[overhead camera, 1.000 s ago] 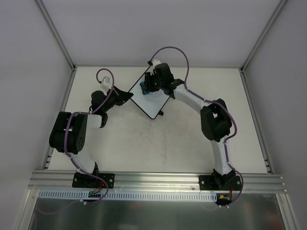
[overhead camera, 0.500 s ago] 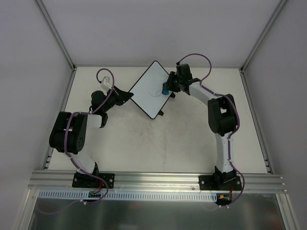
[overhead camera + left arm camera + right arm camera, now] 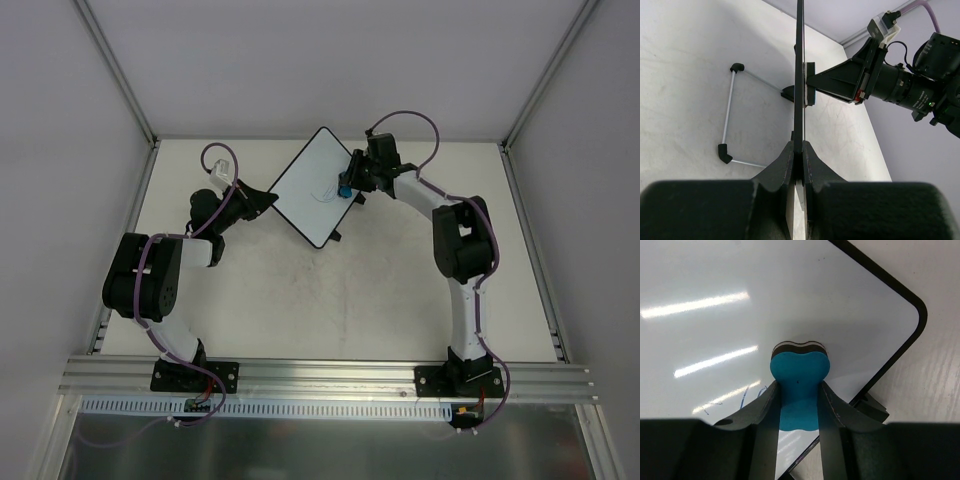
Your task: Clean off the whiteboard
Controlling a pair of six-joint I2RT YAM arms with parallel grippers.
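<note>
Your right hand (image 3: 346, 187): a second ago it was over the whiteboard's (image 3: 305, 195) upper left, and it is now at the board's right edge, unchanged over the last half second. It is clenched on the blue eraser (image 3: 799, 382), which is pressed to the white face near a rounded corner, with faint blue marks (image 3: 747, 396) beside it. The right arm reaches forward and left, elbow bent. Your left hand (image 3: 798, 155): grasping the whiteboard's left edge, arm folded, unmoved. The whiteboard is at the far middle of the tabletop (image 3: 330, 300).

White, black-rimmed whiteboard (image 3: 305, 197) sits turned diagonally, bearing faint blue marks.
</note>
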